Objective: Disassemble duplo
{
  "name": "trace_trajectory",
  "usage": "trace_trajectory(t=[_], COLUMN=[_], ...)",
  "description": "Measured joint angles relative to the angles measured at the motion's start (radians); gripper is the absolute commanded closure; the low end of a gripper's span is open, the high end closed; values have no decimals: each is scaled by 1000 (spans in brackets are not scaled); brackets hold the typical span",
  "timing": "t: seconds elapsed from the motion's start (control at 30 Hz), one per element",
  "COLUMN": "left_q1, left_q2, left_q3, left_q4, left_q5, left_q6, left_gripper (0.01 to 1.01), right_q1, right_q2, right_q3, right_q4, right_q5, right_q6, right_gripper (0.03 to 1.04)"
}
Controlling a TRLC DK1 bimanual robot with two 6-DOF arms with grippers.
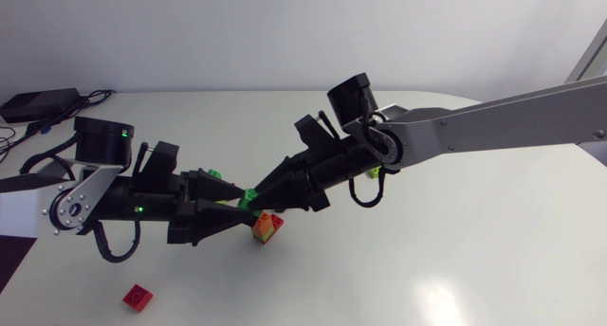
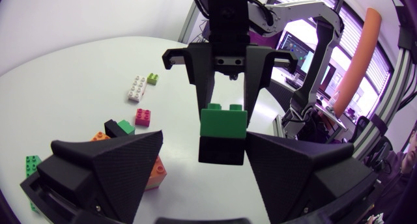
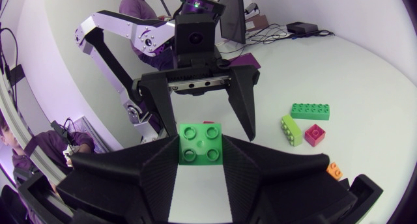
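Spread wide, the left gripper [image 2: 204,134] brackets a black plastic duplo brick [image 2: 221,150], one finger clear of it, while the right gripper [image 3: 200,149] pinches the glossy green plastic brick [image 2: 223,123] studded on top, holding the pair aloft, likely so they can be pulled apart. Below, the smooth white tabletop [image 1: 427,260] carries a loose red brick [image 1: 138,297] and an orange-and-red block [image 1: 266,226] just under the grippers.

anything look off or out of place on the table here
Nothing is damaged or spilled. One red brick lies alone, well apart from the other loose bricks. The orange-red stack is sitting upright with its studs on top.
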Motion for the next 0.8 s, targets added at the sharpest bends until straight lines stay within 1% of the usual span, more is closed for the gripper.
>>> trace_trajectory(t=[0.07,0.6,0.73,0.8], left_q1=[-1,-4,-4,-4], left_q2=[0,0,0,0], left_q3=[0,0,0,0], left_q4=[-2,-3,-3,-3], left_q5=[2,2,2,1], left_q6=[3,3,3,3], left_gripper=[307,308,298,243], right_q1=[0,-2,-5,-8], right_q2=[0,0,0,0], right_q3=[0,0,0,0], right_q4=[0,3,7,7], right_q5=[0,16,19,19], right_q6=[-6,-10,-10,-10], right_gripper=[759,754,752,752])
